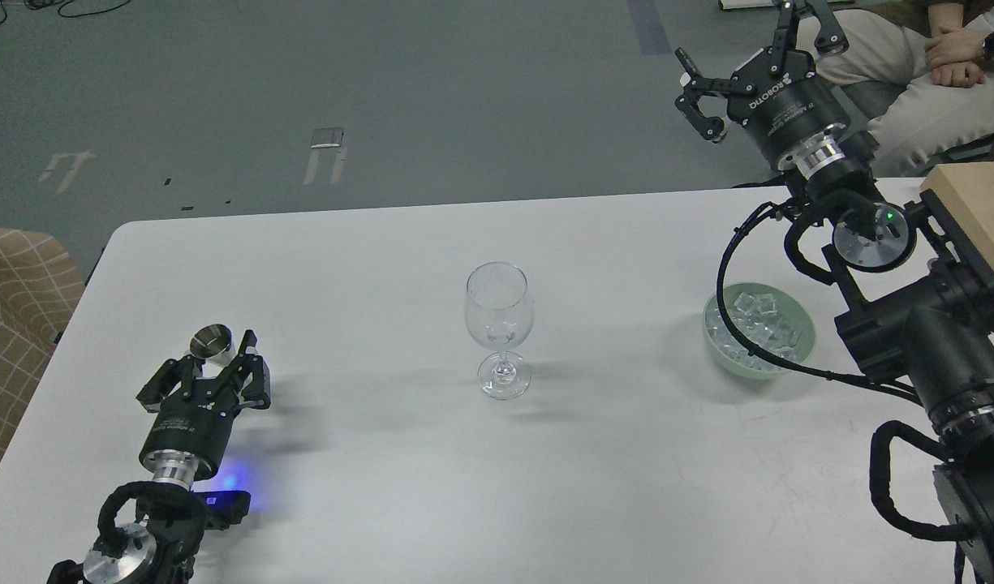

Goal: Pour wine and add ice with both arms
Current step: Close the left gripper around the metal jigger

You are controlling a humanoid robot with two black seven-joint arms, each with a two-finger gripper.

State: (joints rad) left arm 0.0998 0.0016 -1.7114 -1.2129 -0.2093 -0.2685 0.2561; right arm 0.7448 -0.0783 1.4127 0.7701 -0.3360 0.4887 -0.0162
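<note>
Left gripper [213, 369] jaws sit narrowed around the small steel jigger [212, 344], fingers on either side of its lower cone; real contact hard to confirm at this size, looks like a grip. Jigger upright, open mouth up, low over the left part of the white table [383, 268]. No wine visible as a stream or in the jigger. Right gripper [748, 61] jaws spread wide, nothing between them, raised high past the far right table edge, "ROBOTIQ" readable on the body. Wine glass [499, 328] stands upright mid-table, well apart from both grippers; a faint glint low in its bowl, contents unclear. Pale green bowl [798, 316] on the right side of the table, below the right gripper and beside the right arm [927, 341], a black cable looping across it. Ice [760, 312] piled in that bowl, clear cubes. Left arm [164, 487] enters bottom left, blue light glowing on the table next to it. Seated person [910, 73] top right.
</note>
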